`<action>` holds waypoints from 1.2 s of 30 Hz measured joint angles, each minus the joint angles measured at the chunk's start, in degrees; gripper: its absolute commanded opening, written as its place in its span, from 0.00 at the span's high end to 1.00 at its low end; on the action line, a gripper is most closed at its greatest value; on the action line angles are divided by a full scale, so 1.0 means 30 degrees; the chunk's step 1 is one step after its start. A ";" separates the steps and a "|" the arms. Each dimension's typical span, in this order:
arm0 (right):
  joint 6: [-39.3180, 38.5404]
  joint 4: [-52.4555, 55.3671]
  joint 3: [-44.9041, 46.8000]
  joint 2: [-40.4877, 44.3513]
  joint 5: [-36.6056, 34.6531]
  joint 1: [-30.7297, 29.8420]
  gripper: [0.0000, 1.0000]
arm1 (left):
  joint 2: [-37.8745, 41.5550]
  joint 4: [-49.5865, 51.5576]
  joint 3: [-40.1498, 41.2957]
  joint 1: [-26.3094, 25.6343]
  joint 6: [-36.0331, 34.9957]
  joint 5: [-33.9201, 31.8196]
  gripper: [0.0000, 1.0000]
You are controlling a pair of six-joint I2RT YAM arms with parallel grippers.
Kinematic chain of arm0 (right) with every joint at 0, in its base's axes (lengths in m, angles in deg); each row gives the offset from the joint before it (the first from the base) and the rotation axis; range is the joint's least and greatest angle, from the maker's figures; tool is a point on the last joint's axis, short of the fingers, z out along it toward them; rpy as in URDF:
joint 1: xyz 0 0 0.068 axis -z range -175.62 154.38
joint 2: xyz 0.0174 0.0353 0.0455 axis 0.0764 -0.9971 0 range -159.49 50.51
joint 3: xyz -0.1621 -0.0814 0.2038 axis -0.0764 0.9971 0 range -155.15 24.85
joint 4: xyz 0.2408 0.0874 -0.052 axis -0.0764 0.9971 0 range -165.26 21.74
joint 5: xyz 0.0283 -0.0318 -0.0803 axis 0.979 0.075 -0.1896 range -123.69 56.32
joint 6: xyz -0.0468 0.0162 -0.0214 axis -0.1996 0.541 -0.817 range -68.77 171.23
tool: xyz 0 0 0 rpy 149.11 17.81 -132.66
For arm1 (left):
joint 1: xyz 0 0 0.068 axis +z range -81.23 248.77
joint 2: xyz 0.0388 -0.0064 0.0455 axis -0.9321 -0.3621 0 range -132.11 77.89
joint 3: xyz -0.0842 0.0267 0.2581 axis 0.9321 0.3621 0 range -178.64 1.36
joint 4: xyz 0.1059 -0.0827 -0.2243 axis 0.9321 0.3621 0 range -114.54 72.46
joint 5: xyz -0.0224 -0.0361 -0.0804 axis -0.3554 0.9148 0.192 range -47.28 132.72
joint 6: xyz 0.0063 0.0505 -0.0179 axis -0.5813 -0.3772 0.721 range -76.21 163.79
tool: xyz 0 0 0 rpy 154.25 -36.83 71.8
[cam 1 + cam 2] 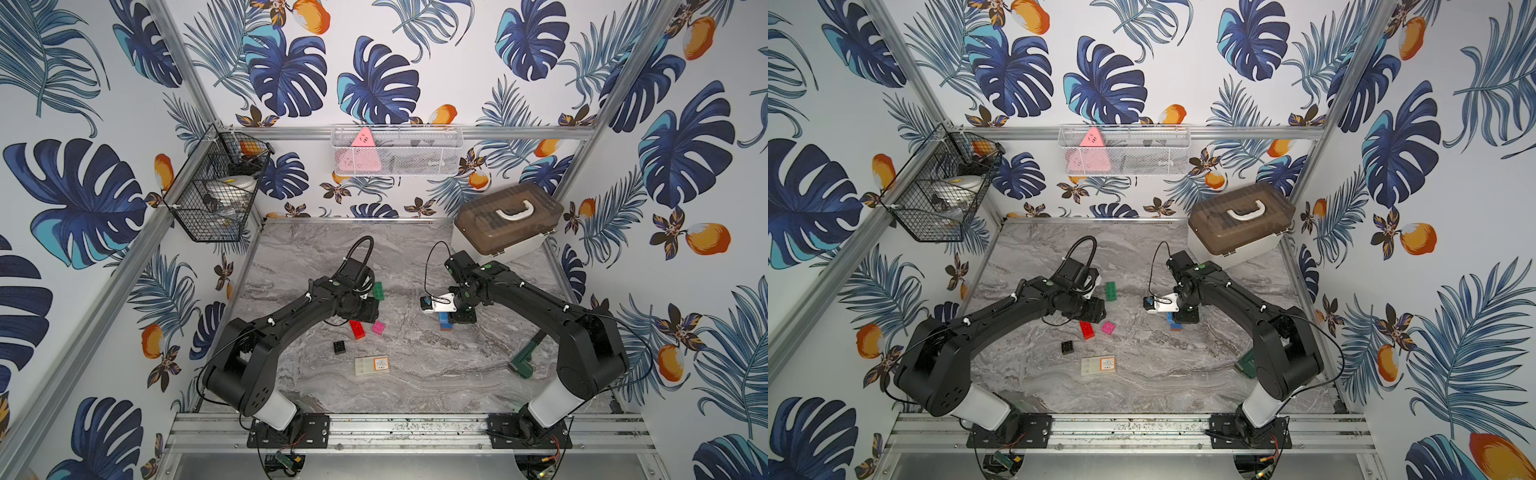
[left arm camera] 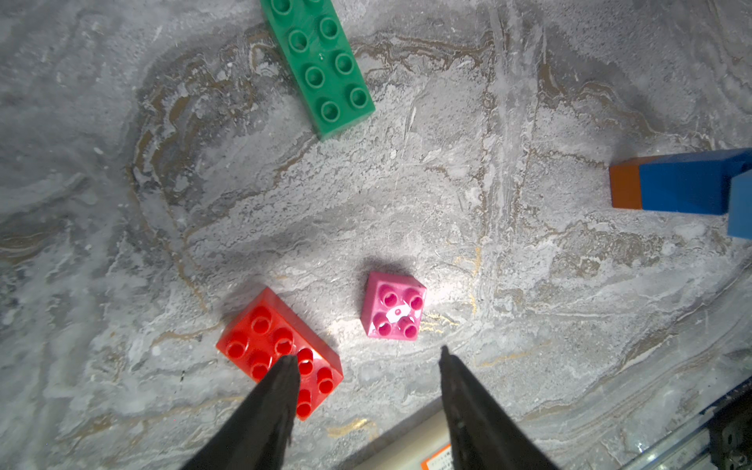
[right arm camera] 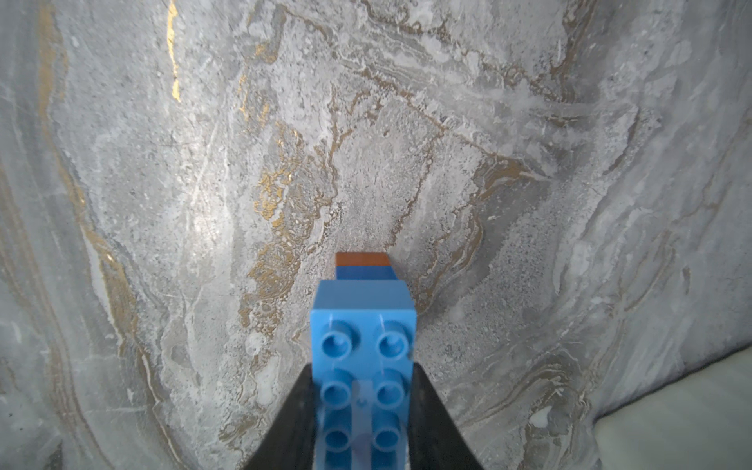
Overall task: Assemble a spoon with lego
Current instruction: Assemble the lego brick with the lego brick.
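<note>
Right wrist: right fingers (image 3: 291,427) clamped on light-blue brick (image 3: 363,358); left wrist: left fingers (image 2: 260,415) parted, empty, one tip over red brick (image 2: 260,342).

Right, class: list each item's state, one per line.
left end effector: open, empty.
right end effector: shut on light blue brick.
light blue brick: gripped, atop orange-and-blue stem.
red brick: loose, studs up.
pink brick: loose, studs up.
green brick: loose, studs up.
black brick: loose, studs up.
storage box: lid closed.
</note>
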 measured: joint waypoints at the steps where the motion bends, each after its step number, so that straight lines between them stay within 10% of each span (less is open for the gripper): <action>1: 0.0000 -0.0073 0.0015 0.0000 -0.0007 0.0000 0.77 | 0.0000 0.0000 0.0000 0.0000 0.0000 0.0000 0.39; 36: 0.0131 -0.0780 0.0357 -0.0984 0.0007 0.0058 0.76 | 0.0109 0.0284 0.0000 -0.0182 -0.0073 -0.0991 0.39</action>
